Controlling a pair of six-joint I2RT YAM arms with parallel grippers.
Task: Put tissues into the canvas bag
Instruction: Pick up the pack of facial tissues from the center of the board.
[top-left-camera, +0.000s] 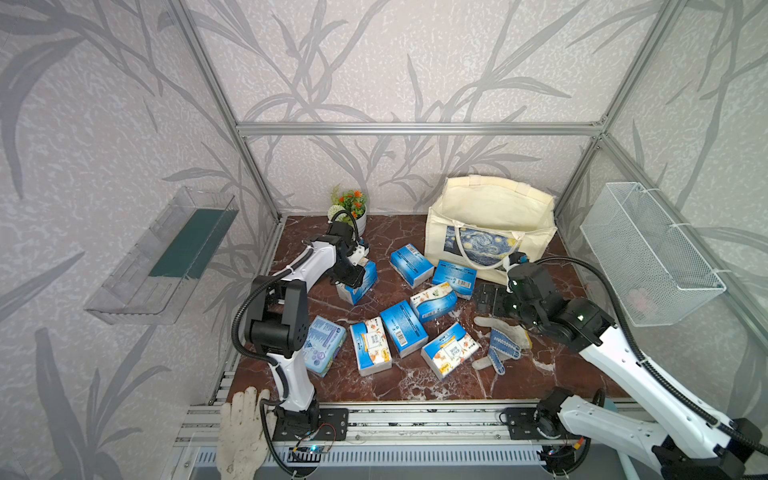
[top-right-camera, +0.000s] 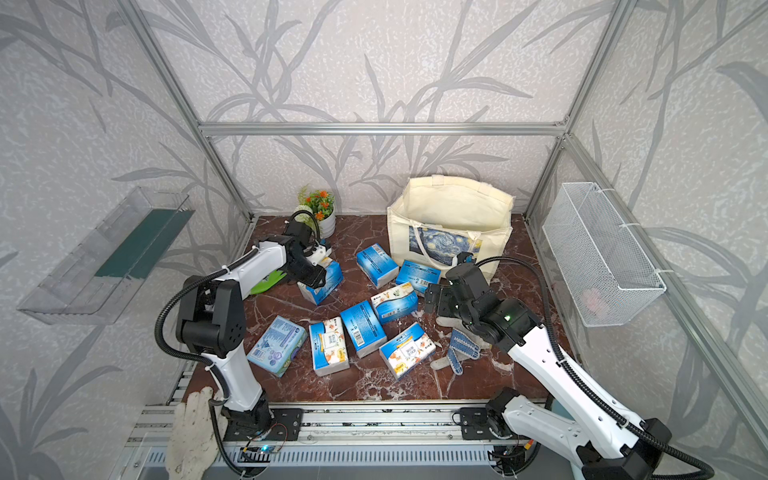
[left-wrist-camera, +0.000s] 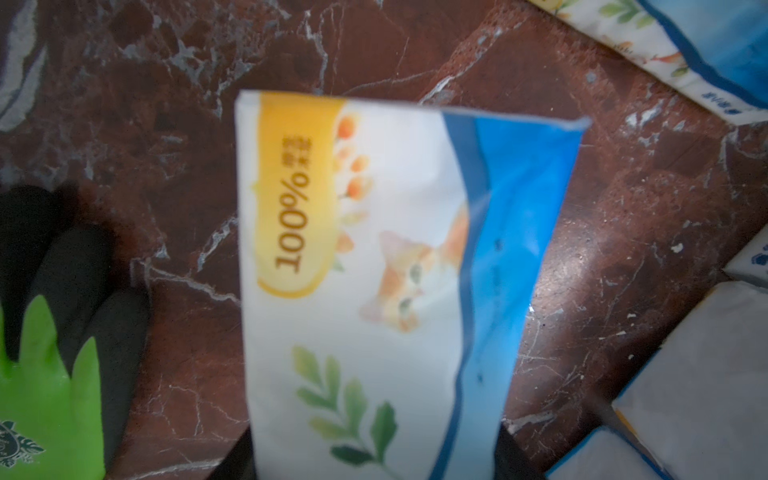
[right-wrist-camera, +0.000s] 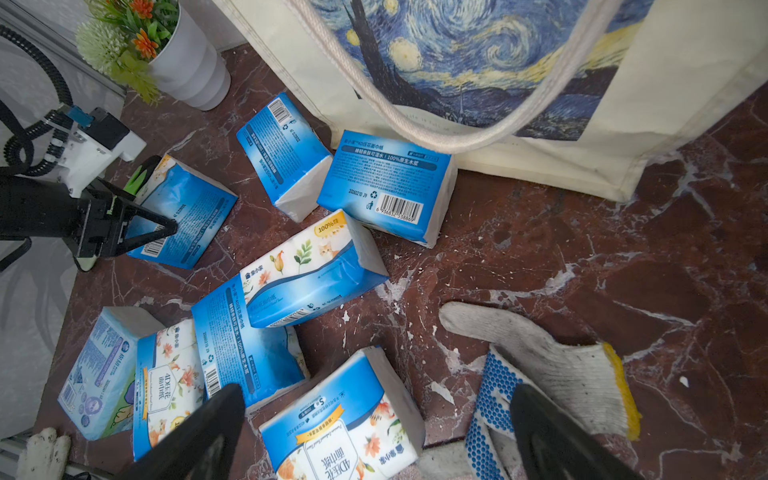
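Note:
Several blue-and-white tissue packs (top-left-camera: 403, 328) lie scattered over the dark marble table, one of them paler blue (top-left-camera: 324, 345). At the back left my left gripper (top-left-camera: 353, 278) (left-wrist-camera: 374, 457) is shut on one tilted pack (left-wrist-camera: 353, 270) (right-wrist-camera: 183, 208), a finger on each side. The cream canvas bag (top-left-camera: 490, 208) (right-wrist-camera: 685, 83) with its Starry Night print stands open at the back right. In front of the bag my right gripper (top-left-camera: 492, 297) (right-wrist-camera: 378, 392) hovers open, holding nothing, over a floral pack (right-wrist-camera: 345, 424) and a dotted glove (right-wrist-camera: 540, 374).
A potted plant (top-left-camera: 351, 205) stands at the back behind the left arm. A green and black glove (left-wrist-camera: 50, 374) lies beside the held pack. A wire basket (top-left-camera: 648, 253) hangs on the right wall, a clear shelf (top-left-camera: 166, 257) on the left. A white glove (top-left-camera: 243, 428) lies on the front rail.

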